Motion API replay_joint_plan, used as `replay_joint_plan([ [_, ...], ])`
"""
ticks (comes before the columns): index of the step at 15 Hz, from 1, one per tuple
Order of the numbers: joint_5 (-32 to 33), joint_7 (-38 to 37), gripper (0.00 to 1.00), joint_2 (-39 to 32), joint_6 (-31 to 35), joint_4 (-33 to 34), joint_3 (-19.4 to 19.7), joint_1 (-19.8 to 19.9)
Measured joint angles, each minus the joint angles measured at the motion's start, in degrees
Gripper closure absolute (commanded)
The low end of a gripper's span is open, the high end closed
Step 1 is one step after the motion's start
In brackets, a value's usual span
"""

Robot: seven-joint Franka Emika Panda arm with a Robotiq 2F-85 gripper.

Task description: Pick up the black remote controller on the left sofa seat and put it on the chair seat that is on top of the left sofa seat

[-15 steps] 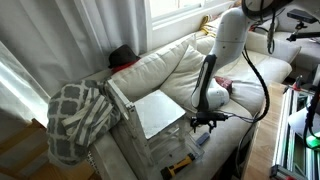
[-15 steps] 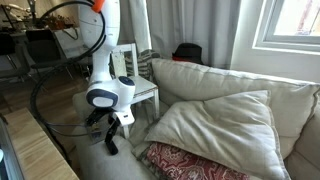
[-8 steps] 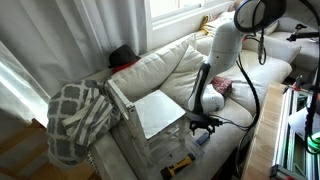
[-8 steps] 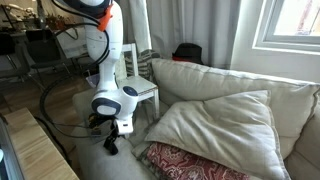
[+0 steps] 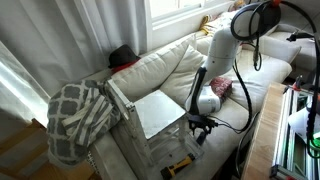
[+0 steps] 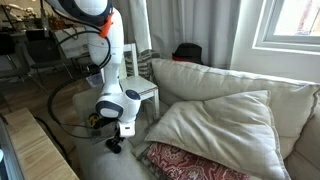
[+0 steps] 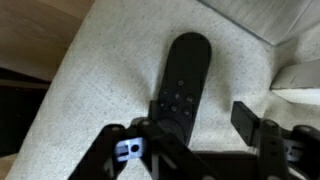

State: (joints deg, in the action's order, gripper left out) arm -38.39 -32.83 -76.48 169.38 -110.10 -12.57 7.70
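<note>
Surface: cream fabric left sofa seat (image 7: 105,85), rumpled, with wood floor (image 6: 30,150) beside it. The room has a window (image 6: 296,25) behind the sofa back and pale curtains (image 5: 60,40). Count: 1 arm, 1 gripper (image 7: 200,120), 1 black remote controller (image 7: 183,82), 1 chair seat (image 5: 155,112), 1 grey-and-white blanket (image 5: 78,115), 1 red patterned pillow (image 6: 195,163), 1 large cream cushion (image 6: 220,125) and 1 yellow-and-black tool (image 5: 180,165). In the wrist view we see the remote lying flat on the sofa fabric, long axis running away from the camera and buttons up. Its near end sits between the spread jaws, closer to the left one. The right finger pad (image 7: 244,117) is clear of it, so the tool is open and not clamped on anything. In both exterior views the gripper (image 5: 198,128) (image 6: 114,145) hangs low over the seat, close to the chair. The chair seat is a pale flat panel with the blanket draped over the sofa arm beyond it. The yellow-and-black tool lies on the sofa seat, near of the chair.
</note>
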Motion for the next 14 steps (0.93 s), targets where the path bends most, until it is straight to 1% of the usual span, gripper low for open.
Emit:
replay_joint_plan([
  [1, -0.6, 0.0, 0.21, -0.1, 0.0, 0.2, 0.2, -0.2],
  [2, -1.1, 0.0, 0.19, -0.2, 0.0, 0.3, 0.5, -0.4],
  [3, -1.6, 0.0, 0.19, -0.2, 0.0, 0.4, 0.7, -0.7],
  [6, -2.9, 0.0, 0.00, -0.4, 0.1, 0.7, 1.4, -1.5],
  [10, -3.9, 0.3, 0.00, -0.4, 0.5, 0.8, 1.4, -1.8],
  [11, -4.2, 0.3, 0.25, -0.4, 0.5, 0.8, 1.3, -1.8],
  [13, -4.7, 0.5, 0.27, -0.5, 0.6, 0.8, 1.1, -1.8],
  [14, -5.0, 0.7, 0.36, -0.5, 0.7, 0.8, 1.0, -1.8],
])
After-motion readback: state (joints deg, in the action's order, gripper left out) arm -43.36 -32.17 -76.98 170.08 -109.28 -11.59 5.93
